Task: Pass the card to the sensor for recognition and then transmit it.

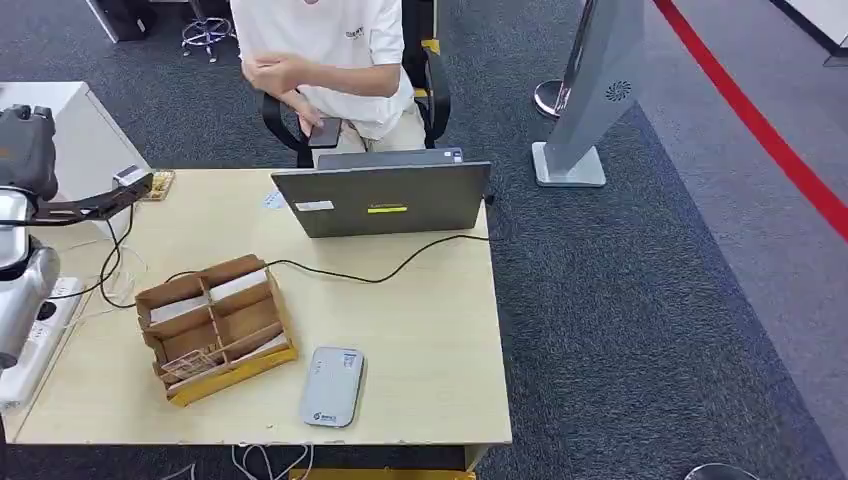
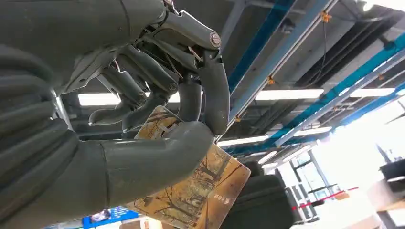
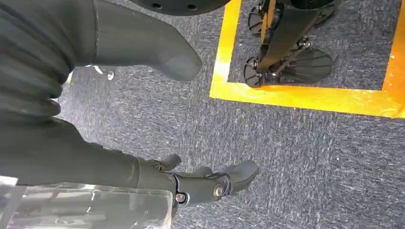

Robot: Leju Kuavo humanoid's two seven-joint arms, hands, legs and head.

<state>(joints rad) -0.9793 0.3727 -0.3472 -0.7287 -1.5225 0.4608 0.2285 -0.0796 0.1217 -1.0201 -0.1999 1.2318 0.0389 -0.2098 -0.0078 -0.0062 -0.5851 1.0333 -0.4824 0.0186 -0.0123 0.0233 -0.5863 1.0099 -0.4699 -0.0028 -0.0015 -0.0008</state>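
Note:
My left hand (image 2: 157, 129) pinches a brown card (image 2: 200, 195) printed with trees between its thumb and fingers. In the head view the left hand (image 1: 100, 203) is raised over the table's far left corner, with the wrist camera sticking out on its black bracket. The sensor (image 1: 333, 386), a flat grey-white reader, lies near the table's front edge, well to the right of and nearer than the hand. My right hand (image 3: 200, 183) hangs over the carpet with its fingers apart and nothing in it.
A wooden card box (image 1: 215, 325) with compartments stands left of the sensor. An open laptop (image 1: 385, 198) sits at the back, its black cable (image 1: 380, 275) trailing across the table (image 1: 440, 340). A person (image 1: 330, 60) sits behind it holding a phone. A power strip (image 1: 40, 330) lies at the left edge.

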